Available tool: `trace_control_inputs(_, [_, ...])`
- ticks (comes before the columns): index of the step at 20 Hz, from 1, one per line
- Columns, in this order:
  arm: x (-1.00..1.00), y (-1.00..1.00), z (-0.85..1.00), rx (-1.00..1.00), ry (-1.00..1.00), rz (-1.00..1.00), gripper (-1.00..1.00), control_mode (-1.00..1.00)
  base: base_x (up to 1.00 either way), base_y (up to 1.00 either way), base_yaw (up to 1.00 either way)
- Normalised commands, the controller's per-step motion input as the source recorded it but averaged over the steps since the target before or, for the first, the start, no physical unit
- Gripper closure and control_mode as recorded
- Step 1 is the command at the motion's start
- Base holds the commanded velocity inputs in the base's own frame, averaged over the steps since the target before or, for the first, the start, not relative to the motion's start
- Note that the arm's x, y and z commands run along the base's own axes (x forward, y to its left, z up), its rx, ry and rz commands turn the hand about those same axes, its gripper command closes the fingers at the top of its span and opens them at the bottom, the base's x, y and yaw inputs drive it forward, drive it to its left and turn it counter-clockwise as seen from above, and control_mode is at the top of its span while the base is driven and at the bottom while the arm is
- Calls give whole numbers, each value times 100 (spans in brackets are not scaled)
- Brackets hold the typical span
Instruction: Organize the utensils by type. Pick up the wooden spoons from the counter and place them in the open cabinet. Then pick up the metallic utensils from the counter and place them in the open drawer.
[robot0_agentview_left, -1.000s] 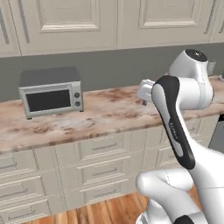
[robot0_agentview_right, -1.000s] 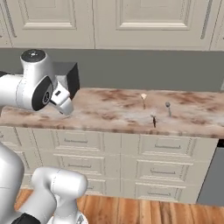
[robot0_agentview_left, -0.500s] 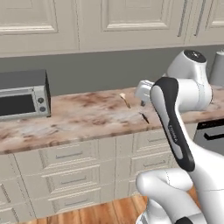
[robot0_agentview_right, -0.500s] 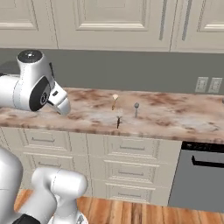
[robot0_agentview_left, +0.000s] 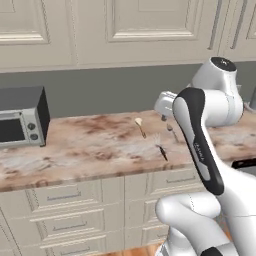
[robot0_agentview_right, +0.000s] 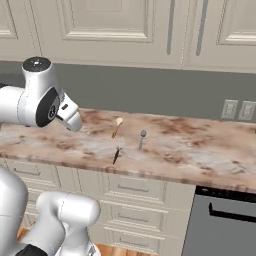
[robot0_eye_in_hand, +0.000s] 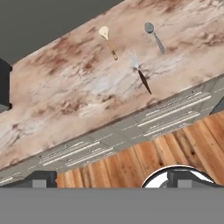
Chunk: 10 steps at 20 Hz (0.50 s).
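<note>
Lying flat on counter (robot0_eye_in_hand: 65, 96), small spoon (robot0_eye_in_hand: 108, 41) looks light and stiff — likely best pinched mid-handle. Gripper (robot0_eye_in_hand: 109, 178) fingers spread wide, empty.

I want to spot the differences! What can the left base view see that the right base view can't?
Left base view: the grey toaster oven on the counter. Right base view: two wall sockets and a dark appliance front under the countertop. Both: the counter, with the small wooden spoon, the black-handled utensil and the grey metal spoon lying on it.
</note>
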Motion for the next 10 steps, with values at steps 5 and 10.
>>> trace_control_inputs(5, [0, 0, 0, 0, 0, 0, -100, 100, 59, -14, 10])
trace_control_inputs(10, [0, 0, 0, 0, 0, 0, -100, 100, 51, -6, 7])
